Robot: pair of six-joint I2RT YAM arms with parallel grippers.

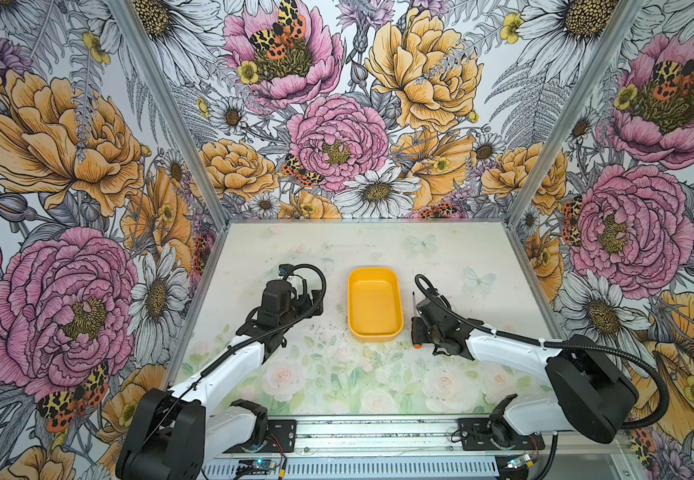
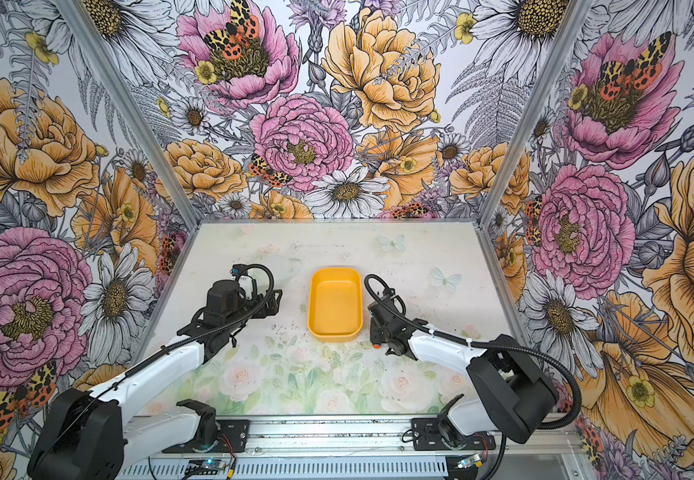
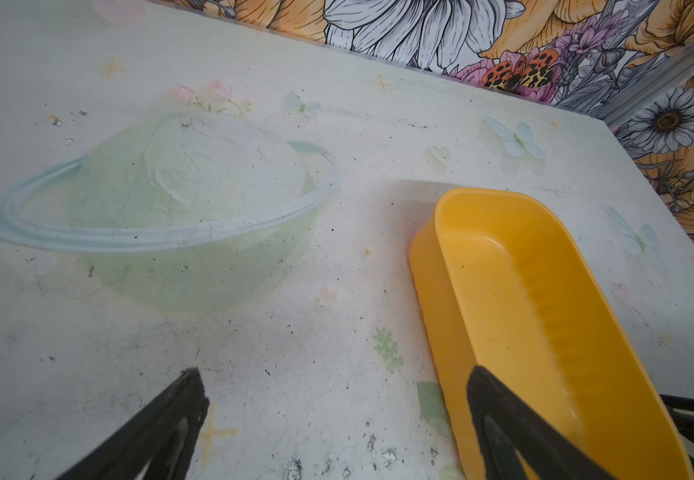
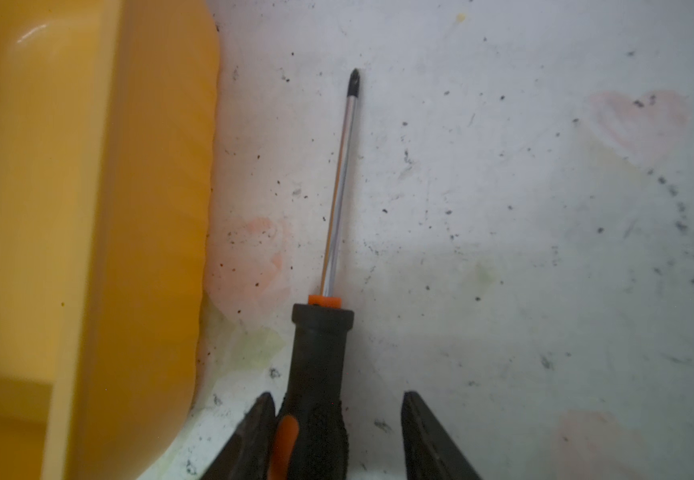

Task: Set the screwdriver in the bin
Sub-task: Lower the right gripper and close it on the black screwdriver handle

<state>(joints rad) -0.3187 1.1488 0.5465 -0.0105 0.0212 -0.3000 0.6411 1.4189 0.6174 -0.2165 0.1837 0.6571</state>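
Heads up, your screwdriver (image 4: 321, 332) is lying flat on the surface (image 1: 337, 374), just to the right of the bin (image 1: 374, 307) and not touching it; in both top views its long axis runs near-to-far, pretty much parallel to the bin's long side, with the tip pointing at the back wall and the orange butt end (image 1: 418, 345) poking out toward the robot's base; the shaft is thin, shiny chrome with a dark cross-head tip, and the handle is black with a pebbly, rubbery-looking grip, an orange collar where the shaft goes in and an orange inlay down the side. Your right hand (image 4: 337, 398) is down over the handle, straddling it; one finger (image 4: 260, 419) sits right against the grip, while the other has a clear gap to it, so nothing's pinched. The bin is smooth, glossy yellow-orange plastic, rectangular with rounded corners and low walls; the surface is pale, printed with faded roses and butterflies and peppered with dark scuffs. Your left hand (image 3: 337, 386) is spread wide with nothing between its fingers, off to the left of the bin (image 3: 524, 291); whether one finger touches the bin's rim, I can't tell.
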